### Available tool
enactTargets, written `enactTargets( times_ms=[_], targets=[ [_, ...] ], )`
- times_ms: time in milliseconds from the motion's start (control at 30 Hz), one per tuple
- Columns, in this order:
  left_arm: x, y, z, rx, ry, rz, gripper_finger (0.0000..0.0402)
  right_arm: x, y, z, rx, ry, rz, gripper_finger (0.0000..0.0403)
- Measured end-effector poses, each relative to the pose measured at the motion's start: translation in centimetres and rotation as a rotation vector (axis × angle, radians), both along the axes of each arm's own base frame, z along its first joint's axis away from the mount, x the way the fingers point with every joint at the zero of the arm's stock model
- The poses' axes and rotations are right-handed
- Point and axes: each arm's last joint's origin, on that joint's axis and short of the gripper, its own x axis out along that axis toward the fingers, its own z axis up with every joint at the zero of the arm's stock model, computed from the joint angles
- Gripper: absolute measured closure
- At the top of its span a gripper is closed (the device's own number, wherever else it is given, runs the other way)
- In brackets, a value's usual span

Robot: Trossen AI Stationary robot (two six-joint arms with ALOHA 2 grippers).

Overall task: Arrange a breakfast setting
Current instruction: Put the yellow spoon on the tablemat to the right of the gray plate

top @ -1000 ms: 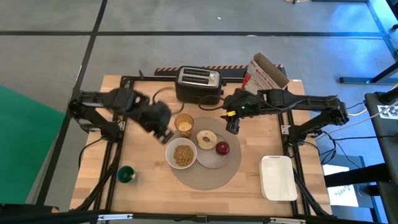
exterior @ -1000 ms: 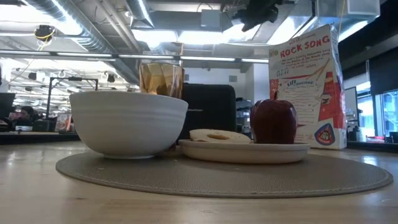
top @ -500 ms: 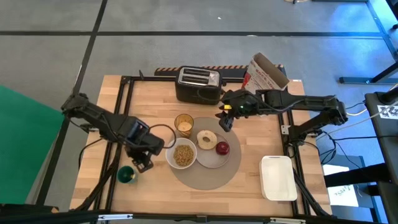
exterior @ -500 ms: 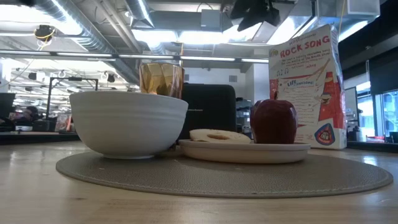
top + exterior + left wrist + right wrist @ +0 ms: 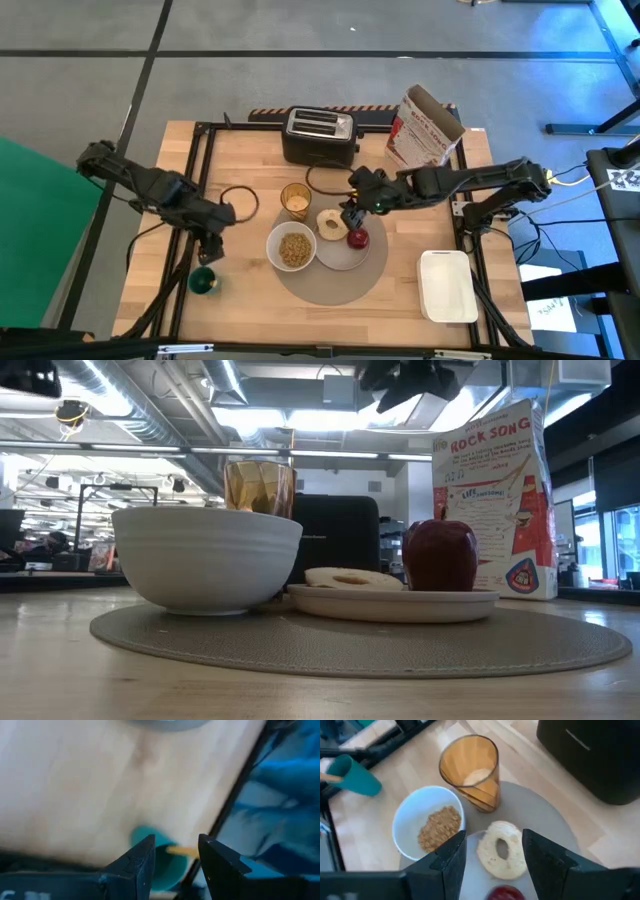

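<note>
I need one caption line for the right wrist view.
Open right tool above bagel, with cereal bowl and tumbler beyond.

High view: angled down over the whole table. Low view: tabletop level, close — sharing the white bowl (image 5: pixel 207 558) and bagel (image 5: pixel 502 850) with the right wrist view.

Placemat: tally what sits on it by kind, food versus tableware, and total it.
Food: 3, bagel, red apple, cereal
Tableware: 3, white bowl, white plate, amber tumbler
Total: 6 on the round grey placemat
</note>
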Motion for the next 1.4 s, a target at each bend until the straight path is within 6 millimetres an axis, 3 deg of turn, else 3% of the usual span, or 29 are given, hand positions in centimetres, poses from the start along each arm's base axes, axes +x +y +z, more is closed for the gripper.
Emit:
enactTargets(
  times_ms=[233, 433, 633, 767, 1033, 1267, 1400],
  targets=[
    [-1.8, -0.6, -2.0, -0.107, -0.264, -0.131, 0.0257, 1.5, 2.9, -0.7, 0.027, -0.080, 0.043, 0.0221],
    [-3.3, -1.3, -2.3, -0.100, -0.331, -0.358, 0.0258, 2.7, 5.6, -0.9, -0.075, -0.165, 0.227, 0.0221],
    [-3.7, -1.0, -2.5, -0.048, -0.334, -0.390, 0.0261, 7.8, 8.2, -2.6, -0.267, -0.455, 0.490, 0.0221],
    [-3.8, -1.0, -2.6, -0.037, -0.317, -0.387, 0.0262, 11.5, 8.0, -5.0, -0.334, -0.634, 0.516, 0.0221],
    [-3.6, -1.2, -2.4, -0.050, -0.327, -0.336, 0.0262, 16.8, 8.5, -7.4, -0.361, -0.710, 0.580, 0.0199],
    [-5.8, -1.0, -3.4, -0.056, -0.071, -0.366, 0.0262, 20.1, 9.5, -8.6, -0.438, -0.712, 0.636, 0.0139],
    [-6.8, -0.6, -3.8, -0.051, 0.073, -0.341, 0.0262, 21.7, 9.9, -9.9, -0.498, -0.711, 0.681, 0.0124]
  ],
)
